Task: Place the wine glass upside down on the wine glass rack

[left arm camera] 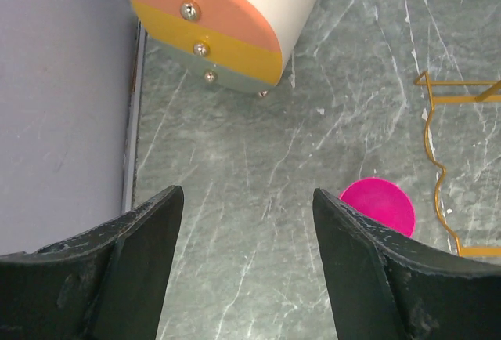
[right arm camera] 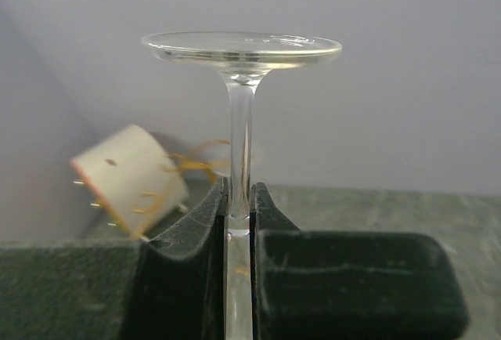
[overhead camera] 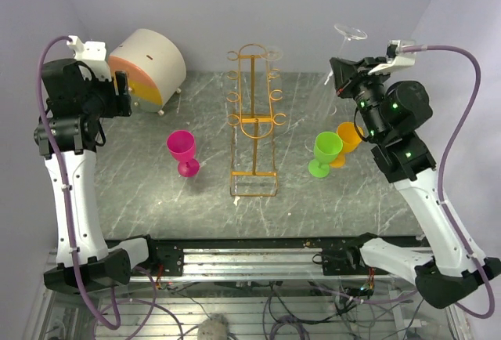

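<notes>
Right tool clamps wine glass, foot up, by green cup and orange cup; left tool apart.

i see a pink goblet mid-left, green goblet and orange goblet side by side on my right, striped drum back-left, all on the marble table.

Robotics lab test cell. Left arm and right arm, white-and-black, bolted to aluminium rail at near edge of table with grey marble-look top. Bare pale walls close in far, left and right sides. Purple cable loops off right arm. Loose wiring tangled below rail. Props set out on top: pink goblet, green goblet, orange goblet, wine glass rack.
</notes>
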Controlling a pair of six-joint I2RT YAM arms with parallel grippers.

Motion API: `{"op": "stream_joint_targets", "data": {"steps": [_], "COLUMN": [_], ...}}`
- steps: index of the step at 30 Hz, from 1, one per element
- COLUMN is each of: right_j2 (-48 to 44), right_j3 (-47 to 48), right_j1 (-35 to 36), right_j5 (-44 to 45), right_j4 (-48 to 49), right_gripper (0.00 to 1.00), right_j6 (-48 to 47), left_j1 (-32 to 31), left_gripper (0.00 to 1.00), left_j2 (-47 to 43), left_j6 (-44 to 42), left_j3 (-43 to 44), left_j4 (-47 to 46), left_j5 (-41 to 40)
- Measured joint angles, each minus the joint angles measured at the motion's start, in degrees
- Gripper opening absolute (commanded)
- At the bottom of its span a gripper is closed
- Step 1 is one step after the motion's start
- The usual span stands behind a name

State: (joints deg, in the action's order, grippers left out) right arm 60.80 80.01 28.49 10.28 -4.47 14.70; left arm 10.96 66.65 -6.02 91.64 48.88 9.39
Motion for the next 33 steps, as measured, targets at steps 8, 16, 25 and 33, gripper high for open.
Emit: {"op": "stream_joint_targets", "data": {"steps": [8,16,25,33], "right_j2": [1.4,4.2,10.8,15.4], "right_j3": [-10.5,-16.5,-18.9,-19.7], "right_j1": [-10.7,-10.9,-11.4,-11.7], "right_j5": [-4.3,-15.3,-26.2,-32.8], "right_j4": [2.0,12.4,21.0,24.6], "right_gripper": [0.00,0.00,0.00,0.00], "right_j6": [0.3,-6.7,-15.1,-16.3], "left_j1": [0.0,0.1,0.1,0.1], "left_gripper": [0.76,0.76,0.76,0.76], "left_j2": [1.0,0.5,-0.6,-1.1], "left_j6": [0.0,0.0,0.0,-0.1], "left_j3": [-0.3,-4.1,-5.4,-7.3], "left_j4": [0.7,0.3,0.1,0.0], "left_j5": [0.7,1.3,1.3,1.4]}}
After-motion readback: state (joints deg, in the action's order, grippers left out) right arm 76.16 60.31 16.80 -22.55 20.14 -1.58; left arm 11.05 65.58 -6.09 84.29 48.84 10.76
